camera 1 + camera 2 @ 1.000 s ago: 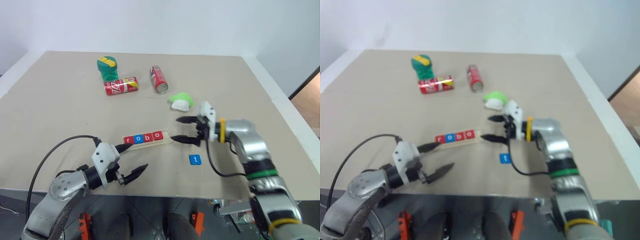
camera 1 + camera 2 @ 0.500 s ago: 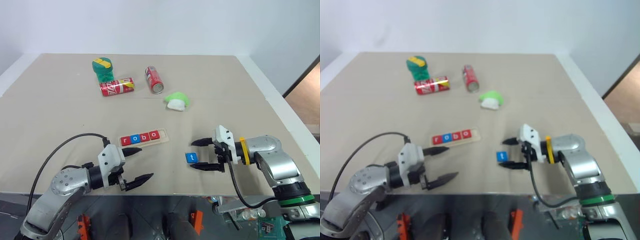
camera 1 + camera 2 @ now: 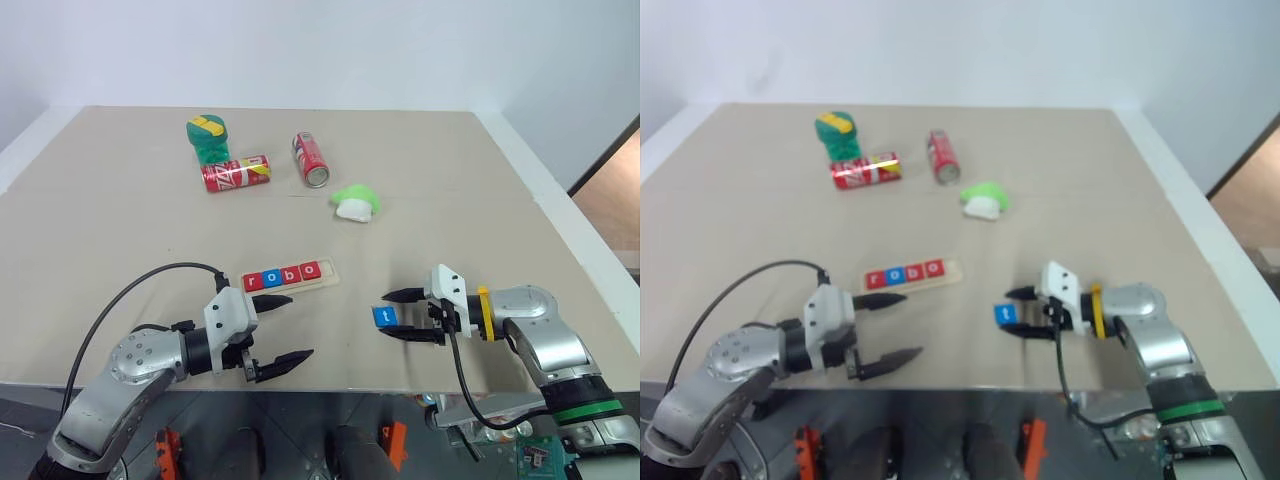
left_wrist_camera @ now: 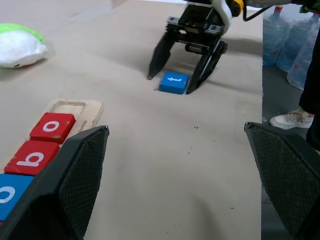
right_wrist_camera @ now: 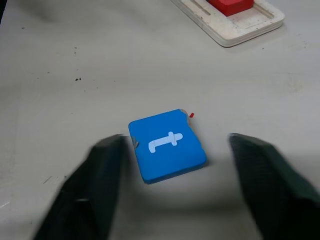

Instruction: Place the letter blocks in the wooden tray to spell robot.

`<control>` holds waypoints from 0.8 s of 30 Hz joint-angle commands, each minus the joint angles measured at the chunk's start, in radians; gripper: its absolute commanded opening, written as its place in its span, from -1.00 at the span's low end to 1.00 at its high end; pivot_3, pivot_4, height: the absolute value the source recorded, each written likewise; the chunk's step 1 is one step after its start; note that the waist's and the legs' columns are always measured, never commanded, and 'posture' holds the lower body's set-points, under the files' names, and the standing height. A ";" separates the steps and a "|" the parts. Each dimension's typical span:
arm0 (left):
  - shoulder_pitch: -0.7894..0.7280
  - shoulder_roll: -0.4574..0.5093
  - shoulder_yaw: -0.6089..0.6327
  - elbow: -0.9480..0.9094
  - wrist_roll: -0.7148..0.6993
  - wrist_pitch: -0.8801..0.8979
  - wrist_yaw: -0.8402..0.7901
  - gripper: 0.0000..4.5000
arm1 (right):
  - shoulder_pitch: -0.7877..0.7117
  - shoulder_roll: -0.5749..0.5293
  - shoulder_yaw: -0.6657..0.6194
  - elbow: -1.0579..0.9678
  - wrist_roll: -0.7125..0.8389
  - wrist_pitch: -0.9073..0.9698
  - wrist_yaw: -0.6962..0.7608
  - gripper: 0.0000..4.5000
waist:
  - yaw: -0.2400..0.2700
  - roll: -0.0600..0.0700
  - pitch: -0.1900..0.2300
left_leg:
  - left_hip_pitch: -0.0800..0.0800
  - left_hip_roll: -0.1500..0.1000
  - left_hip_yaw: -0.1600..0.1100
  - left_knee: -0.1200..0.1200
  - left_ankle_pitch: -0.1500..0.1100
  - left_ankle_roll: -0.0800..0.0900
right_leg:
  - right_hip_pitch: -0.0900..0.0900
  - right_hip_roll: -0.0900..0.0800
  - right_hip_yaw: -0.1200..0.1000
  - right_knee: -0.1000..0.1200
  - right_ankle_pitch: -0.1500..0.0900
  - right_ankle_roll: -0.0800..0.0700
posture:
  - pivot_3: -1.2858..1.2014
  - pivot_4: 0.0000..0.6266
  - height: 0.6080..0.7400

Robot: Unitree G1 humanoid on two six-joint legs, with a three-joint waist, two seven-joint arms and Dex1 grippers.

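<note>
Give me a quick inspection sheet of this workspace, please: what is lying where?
Surface: beige table, white-edged.
Job's things: wooden tray holds four letter blocks reading r, o, b, o; its last slot is free. Blue t block lies flat on the table, apart from the tray.
Clutter: two red cans lying down, a green container, a green and white object.
Grippers: right pincer straddles the t block, jaws not yet touching it; left pincer open, holding nothing.
Cables: black cable looping over the left arm.
Surroundings: water bottles and a person's shoe beyond the table.
</note>
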 commanded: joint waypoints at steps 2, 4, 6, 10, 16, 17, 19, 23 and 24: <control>0.004 -0.001 0.011 -0.032 0.000 -0.002 0.018 1.00 | 0.079 0.009 -0.019 -0.131 0.013 0.076 -0.095 -0.40 | 0.000 0.000 0.000 | 0.000 0.000 0.000 0.000 0.000 0.000 | 0.000 0.000 0.000 0.000 0.000 0.000 | 0.03 -0.52 1.00; 0.008 -0.002 0.013 -0.033 0.001 -0.003 0.027 1.00 | 0.128 0.027 -0.033 -0.206 0.017 0.127 -0.172 -0.46 | 0.000 -0.001 0.000 | 0.000 0.000 0.000 0.000 0.000 0.000 | 0.000 0.000 0.000 0.000 0.000 0.000 | 0.03 -0.52 1.00; 0.008 -0.003 0.015 -0.030 0.002 -0.005 0.033 1.00 | 0.171 0.047 -0.037 -0.269 0.019 0.164 -0.232 -0.46 | 0.000 -0.001 -0.001 | 0.000 0.001 -0.001 0.000 0.000 0.000 | 0.000 0.000 0.000 0.000 0.000 0.000 | 0.03 -0.52 1.00; 0.007 -0.007 0.022 -0.020 0.010 -0.016 0.048 1.00 | 0.187 0.071 -0.032 -0.319 0.000 0.190 -0.305 -0.47 | -0.002 -0.001 -0.001 | 0.002 0.001 0.000 0.000 0.000 0.000 | 0.000 0.001 0.000 0.000 0.001 -0.001 | 0.03 -0.52 1.00; 0.000 -0.066 0.061 0.035 0.054 -0.035 0.156 1.00 | -0.149 0.090 0.018 -0.092 -0.002 0.160 -0.218 -0.47 | -0.011 -0.001 0.002 | 0.003 0.001 0.005 0.002 0.003 0.002 | -0.001 0.000 0.003 0.000 0.004 -0.005 | 0.03 -0.52 1.00; -0.004 -0.076 0.062 0.050 0.076 -0.041 0.178 1.00 | -0.230 0.104 0.042 -0.012 -0.022 0.121 -0.191 -0.47 | -0.012 -0.002 0.002 | 0.004 0.001 0.006 0.002 0.004 0.004 | -0.001 0.000 0.004 0.000 0.007 -0.006 | 0.03 -0.52 1.00; -0.011 -0.089 0.057 0.072 0.112 -0.054 0.205 1.00 | -0.358 0.132 0.088 0.134 -0.058 0.044 -0.140 -0.47 | -0.013 -0.003 0.002 | 0.005 0.000 0.007 0.002 0.005 0.007 | 0.000 0.000 0.005 -0.001 0.008 -0.005 | 0.03 -0.52 1.00; -0.004 -0.102 0.043 0.083 0.148 -0.073 0.227 1.00 | -0.542 0.196 0.163 0.413 -0.130 -0.129 -0.042 -0.47 | -0.002 -0.004 0.002 | 0.002 0.001 0.006 0.000 0.005 0.006 | -0.001 0.001 0.004 -0.001 0.007 -0.001 | 0.03 -0.52 1.00; 0.002 -0.106 0.047 0.076 0.148 -0.069 0.234 1.00 | -0.577 0.211 0.179 0.483 -0.147 -0.178 -0.015 -0.47 | -0.002 -0.004 0.002 | 0.001 0.001 0.008 -0.001 0.005 0.006 | -0.003 0.000 0.005 -0.001 0.008 -0.001 | 0.03 -0.52 1.00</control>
